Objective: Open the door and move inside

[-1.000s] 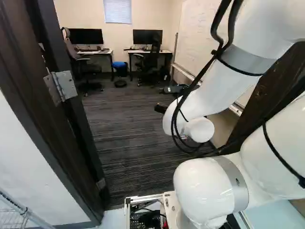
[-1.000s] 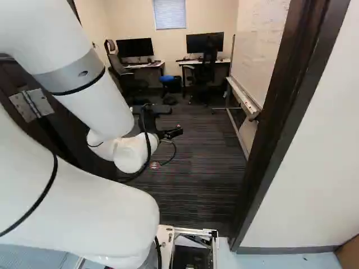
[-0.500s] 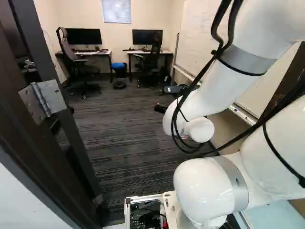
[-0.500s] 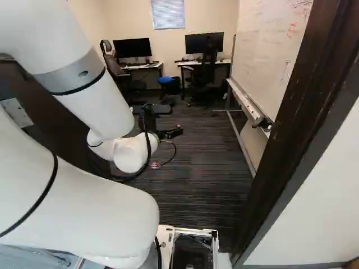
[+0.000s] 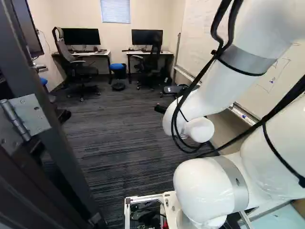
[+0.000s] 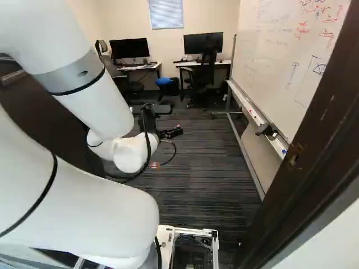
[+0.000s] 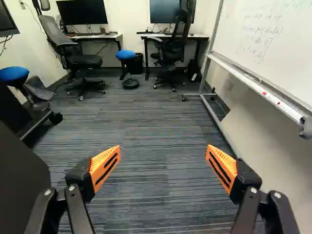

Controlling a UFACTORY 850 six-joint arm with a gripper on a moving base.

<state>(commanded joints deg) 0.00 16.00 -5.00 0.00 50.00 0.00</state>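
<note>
The door (image 5: 53,131) stands open, swung into the room, its edge upright at the left of the left base view; a metal hinge (image 5: 29,118) joins it to the dark doorframe (image 6: 321,137), whose other post leans through the right side of the right base view. The white arm (image 6: 90,106) reaches ahead into the room, over the striped carpet (image 7: 151,146); its hand (image 6: 150,120) is spread wide, the orange pads (image 7: 105,166) well apart, with carpet showing between them; in the wrist view a dark panel stands close beside one finger, and I cannot tell which part of the door it is.

Ahead, by the far wall, are two pieces of furniture: a bench (image 7: 95,36) with a monitor (image 7: 82,11), and a second bench (image 7: 199,36) with another monitor; a black office chair (image 7: 83,61) is at each; a blue-topped stool (image 7: 126,54) sits between them. The whiteboard (image 6: 280,67), bearing red and dark writing, runs along the right side of the room in the right base view; its tray (image 6: 252,114) holds markers.
</note>
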